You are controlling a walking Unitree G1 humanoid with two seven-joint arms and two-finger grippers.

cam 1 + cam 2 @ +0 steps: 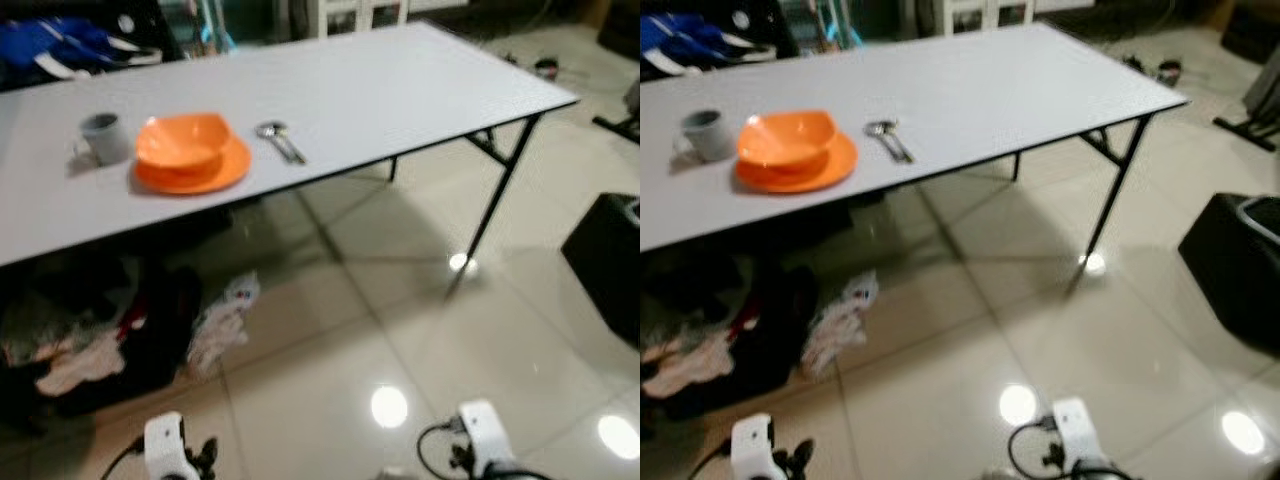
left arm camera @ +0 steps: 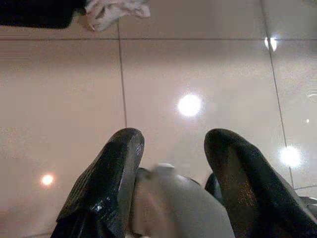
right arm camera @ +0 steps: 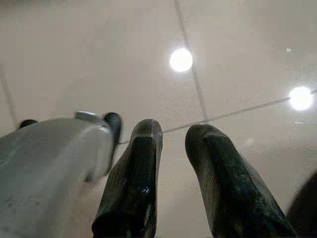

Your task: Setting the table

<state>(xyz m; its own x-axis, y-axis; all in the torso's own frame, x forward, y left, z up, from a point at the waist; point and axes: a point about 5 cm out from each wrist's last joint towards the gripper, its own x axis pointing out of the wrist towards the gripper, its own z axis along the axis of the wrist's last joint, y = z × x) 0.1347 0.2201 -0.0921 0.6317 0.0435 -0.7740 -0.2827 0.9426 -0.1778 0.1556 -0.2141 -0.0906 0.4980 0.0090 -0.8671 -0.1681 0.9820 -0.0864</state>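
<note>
On the long grey folding table [image 1: 400, 90], an orange bowl [image 1: 182, 140] sits on an orange plate [image 1: 195, 170]. At 9 o'clock of the plate, just beside it, stands a grey mug [image 1: 103, 137]. At 3 o'clock, near the plate, lies a metal spoon [image 1: 281, 140]. Under the table a heap of clothes [image 1: 120, 340] lies on the glossy tiled floor [image 1: 420, 330]. The left gripper [image 2: 171, 148] hangs low over the tiles, fingers wide apart and holding nothing. The right gripper [image 3: 173, 141] also hangs over the floor, fingers slightly apart and empty.
</note>
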